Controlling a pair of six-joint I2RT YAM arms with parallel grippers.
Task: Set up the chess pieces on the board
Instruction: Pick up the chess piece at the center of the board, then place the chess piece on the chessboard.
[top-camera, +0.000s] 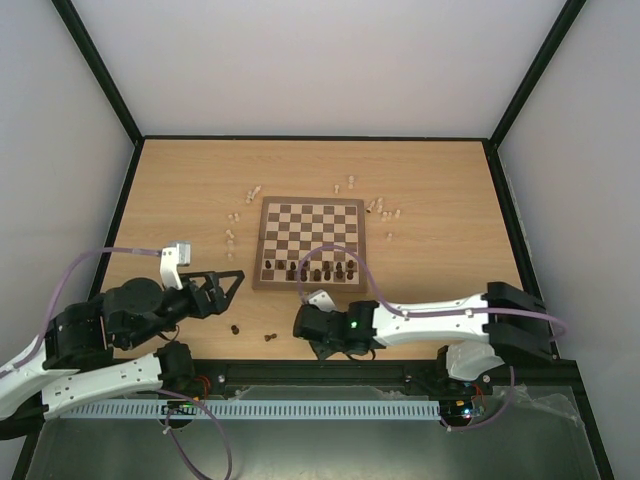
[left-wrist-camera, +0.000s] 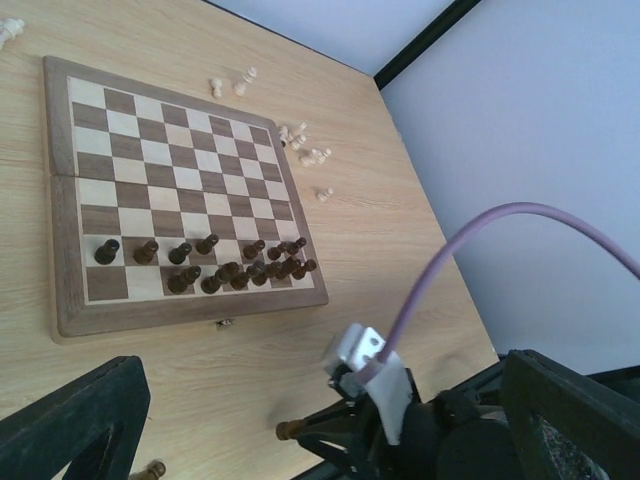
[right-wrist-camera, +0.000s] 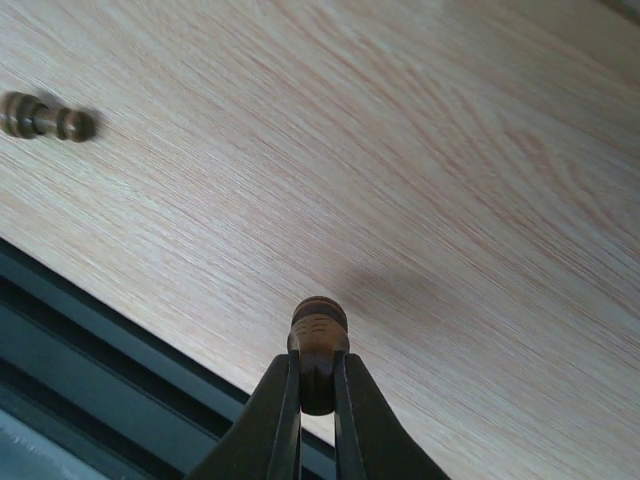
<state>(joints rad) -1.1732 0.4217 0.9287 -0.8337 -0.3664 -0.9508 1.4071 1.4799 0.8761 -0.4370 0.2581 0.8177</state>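
**A:** We have one dark piece (right-wrist-camera: 319, 322) pinched in the right gripper (right-wrist-camera: 318, 390). Its long axis runs along the fingers, with the base just past the tips.

**B:** And the board (top-camera: 258, 245)?

**A:** Straight ahead of that gripper, near border close. The table (top-camera: 440, 200) ends just behind us. The dark men (top-camera: 322, 270) crowd the board's near rows, so we judge room there tight.

**B:** The left gripper (top-camera: 233, 286)?

**A:** Jaws wide, holding nothing, near the board's near left corner.

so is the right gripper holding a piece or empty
Holding one: in the right wrist view the right gripper is shut on a dark brown chess piece, whose rounded end sticks out above the wooden tabletop.
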